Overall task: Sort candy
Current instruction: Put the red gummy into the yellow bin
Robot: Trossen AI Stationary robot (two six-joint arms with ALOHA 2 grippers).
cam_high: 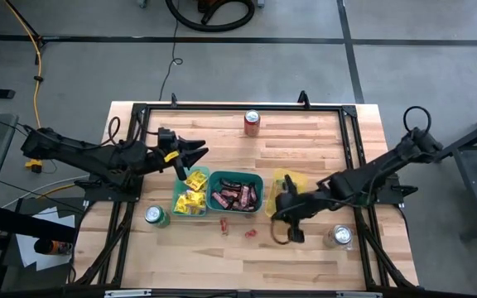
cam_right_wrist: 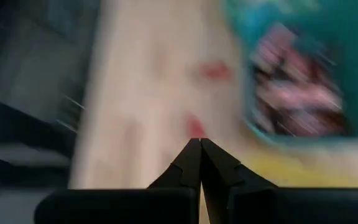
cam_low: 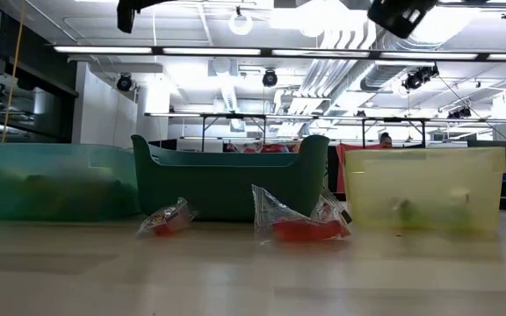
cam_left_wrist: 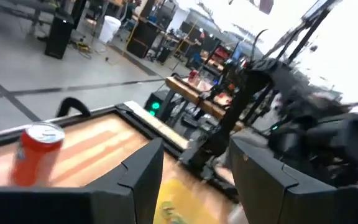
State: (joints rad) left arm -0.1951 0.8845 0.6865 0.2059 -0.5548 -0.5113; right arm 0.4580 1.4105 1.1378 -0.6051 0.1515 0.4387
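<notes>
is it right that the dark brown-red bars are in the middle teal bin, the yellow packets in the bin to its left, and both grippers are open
Not quite. The right gripper is shut, its fingers pressed together in the right wrist view. Only the left gripper is open. The rest holds in the high view: dark brown-red bars lie in the middle teal bin, and yellow packets in the bin to its left.
</notes>
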